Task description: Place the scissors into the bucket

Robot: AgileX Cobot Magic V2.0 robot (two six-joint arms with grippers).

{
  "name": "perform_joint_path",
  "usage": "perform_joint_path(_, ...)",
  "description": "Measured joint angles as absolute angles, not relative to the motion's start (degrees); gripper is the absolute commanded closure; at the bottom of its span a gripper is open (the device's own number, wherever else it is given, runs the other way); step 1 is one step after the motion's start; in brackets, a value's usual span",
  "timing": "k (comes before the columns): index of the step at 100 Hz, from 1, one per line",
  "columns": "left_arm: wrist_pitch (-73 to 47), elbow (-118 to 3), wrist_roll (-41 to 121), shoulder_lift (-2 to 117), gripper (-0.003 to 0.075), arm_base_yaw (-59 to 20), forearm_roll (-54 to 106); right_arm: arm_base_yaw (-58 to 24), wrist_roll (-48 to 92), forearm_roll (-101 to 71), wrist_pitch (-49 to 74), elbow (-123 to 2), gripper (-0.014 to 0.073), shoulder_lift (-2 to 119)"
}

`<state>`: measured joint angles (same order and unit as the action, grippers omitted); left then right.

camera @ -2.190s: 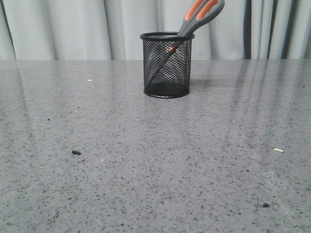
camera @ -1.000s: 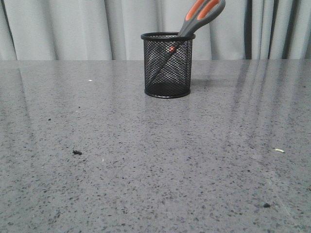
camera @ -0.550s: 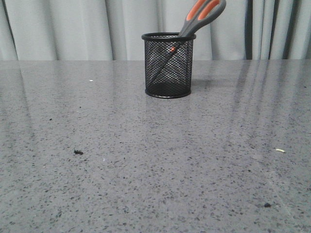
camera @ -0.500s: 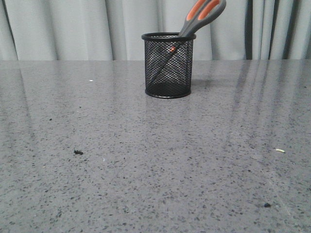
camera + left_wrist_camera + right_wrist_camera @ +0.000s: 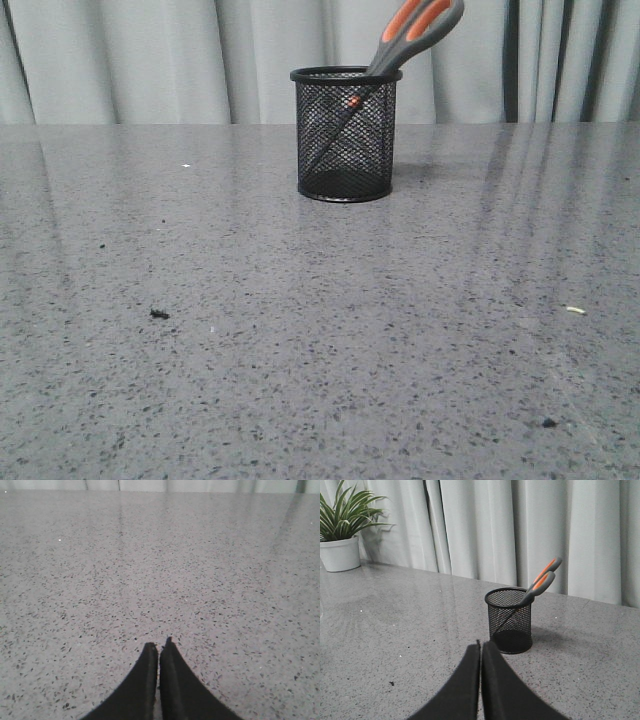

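Grippers, left (image 5: 158, 647) and right (image 5: 480, 646), we see clenched and empty, low over the table (image 5: 320, 330). Scissors (image 5: 400, 42) stand blades-down, probably touching bottom, in the mesh bucket (image 5: 345, 134) near its far edge, well apart.

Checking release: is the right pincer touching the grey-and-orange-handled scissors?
Apart. Right wrist view shows the right pincer shut, bare grey table between it and the scissors leaning in the black wire-mesh cup.

place: staged indoor test room | cues: speckled grey table (image 5: 300, 350), pale curtains (image 5: 150, 60), potted plant (image 5: 342, 530)
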<state>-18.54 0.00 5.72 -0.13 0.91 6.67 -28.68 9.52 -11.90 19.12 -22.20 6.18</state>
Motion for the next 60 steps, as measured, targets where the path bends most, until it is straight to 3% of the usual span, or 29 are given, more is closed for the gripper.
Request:
perform_joint_path(34, -18.54, 0.00, 5.72, -0.13, 0.0740, 0.91, 6.67, -27.55, 9.52, -10.62, 17.92, -20.54, 0.0638, 6.18)
perform_joint_path(60, -18.64, 0.00, 5.72, -0.13, 0.0740, 0.91, 6.59, -11.28, 2.47, -2.40, 4.61, -5.74, 0.0638, 6.18)
